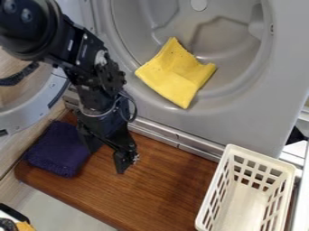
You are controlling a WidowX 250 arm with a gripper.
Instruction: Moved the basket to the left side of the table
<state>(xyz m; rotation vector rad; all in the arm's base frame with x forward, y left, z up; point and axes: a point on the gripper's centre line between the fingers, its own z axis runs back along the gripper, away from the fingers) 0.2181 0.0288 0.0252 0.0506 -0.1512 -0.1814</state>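
The white plastic basket [244,205] stands at the right end of the brown wooden table [154,189], its long side running from the washer's front edge toward the camera. It is upright, with lattice walls, and I see nothing inside it. My black gripper [107,152] hangs over the left part of the table, beside the dark purple cloth and well left of the basket. Its two fingers are spread apart, with nothing between them.
A dark purple folded cloth [58,149] lies on the table's left end. Behind the table is a grey washer drum opening [235,85] with a yellow cloth [175,74] over its lower rim. The round door [36,106] stands open at the left.
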